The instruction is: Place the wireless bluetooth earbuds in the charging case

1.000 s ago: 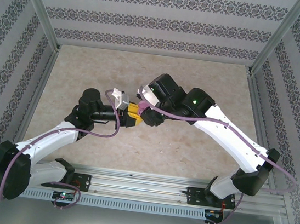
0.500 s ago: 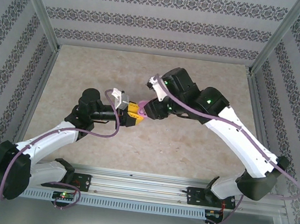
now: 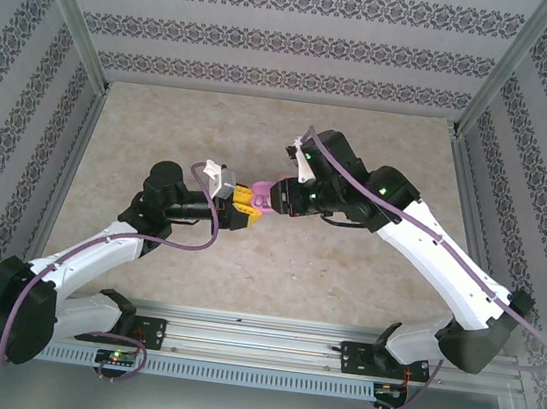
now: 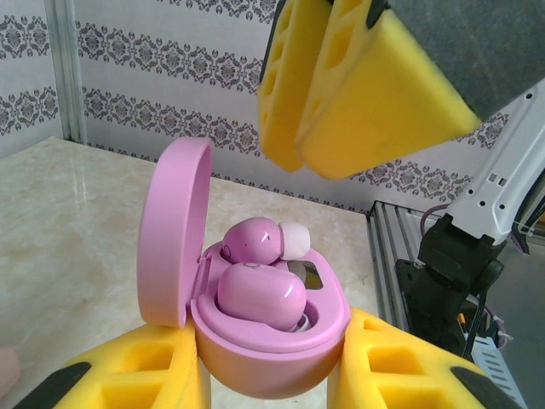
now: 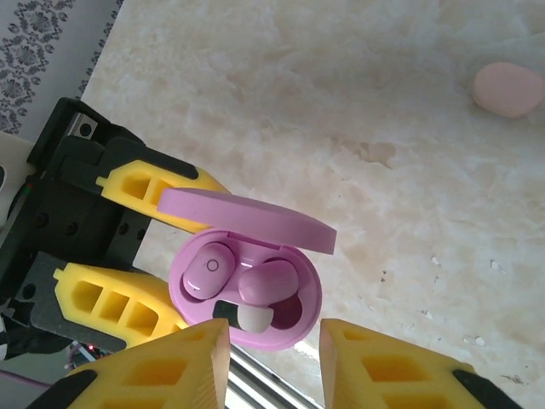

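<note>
The left gripper (image 4: 268, 375) squeezes the open pink charging case (image 5: 308, 285). One earbud (image 5: 203, 273) sits flat inside. The other bud (image 5: 271, 283) lies crooked, white tip (image 5: 254, 317) sticking out. The right gripper (image 5: 272, 336) hovers close, fingers a little apart, holding nothing. I think it should push that bud down softly, straight into its hole. I see no words anywhere, only a small ring (image 5: 210, 263) on the flat bud.

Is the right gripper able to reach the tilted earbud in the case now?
Likely yes: the case has its lid open to one side, and the right gripper hangs just above the tilted earbud, nothing between them.
</note>
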Available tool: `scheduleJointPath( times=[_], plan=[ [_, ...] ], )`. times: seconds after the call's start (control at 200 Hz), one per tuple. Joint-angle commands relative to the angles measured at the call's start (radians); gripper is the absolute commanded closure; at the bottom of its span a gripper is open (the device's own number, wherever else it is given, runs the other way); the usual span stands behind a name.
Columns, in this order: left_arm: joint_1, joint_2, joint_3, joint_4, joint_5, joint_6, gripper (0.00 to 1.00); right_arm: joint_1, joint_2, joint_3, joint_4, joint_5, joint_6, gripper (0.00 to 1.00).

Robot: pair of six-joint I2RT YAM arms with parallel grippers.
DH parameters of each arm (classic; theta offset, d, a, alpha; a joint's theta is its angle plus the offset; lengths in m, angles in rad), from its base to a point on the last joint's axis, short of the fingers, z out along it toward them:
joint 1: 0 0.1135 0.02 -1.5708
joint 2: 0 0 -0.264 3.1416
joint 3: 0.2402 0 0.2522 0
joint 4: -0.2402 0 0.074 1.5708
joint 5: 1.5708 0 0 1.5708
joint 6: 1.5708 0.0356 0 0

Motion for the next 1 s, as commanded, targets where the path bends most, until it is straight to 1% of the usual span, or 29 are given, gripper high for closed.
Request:
scheduleJointPath(
  times=[0.0, 0.425, 0.61, 0.994],
  plan=[
    [-0.008, 0.001, 0.024, 0.027, 0.003, 0.011, 0.81, 0.023, 0.039, 0.053, -0.025, 0.053, 0.046, 0.67],
    [-0.008, -0.007, 0.018, 0.020, 0.002, 0.019, 0.81, 0.032, 0.137, 0.155, -0.115, 0.099, 0.039, 0.66],
    [-0.008, -0.007, 0.019, 0.016, 0.000, 0.022, 0.81, 0.038, 0.145, 0.161, -0.148, 0.121, 0.039, 0.64],
    [-0.008, -0.013, 0.016, 0.014, -0.002, 0.023, 0.81, 0.040, 0.109, 0.121, -0.147, 0.129, 0.035, 0.65]
  ],
)
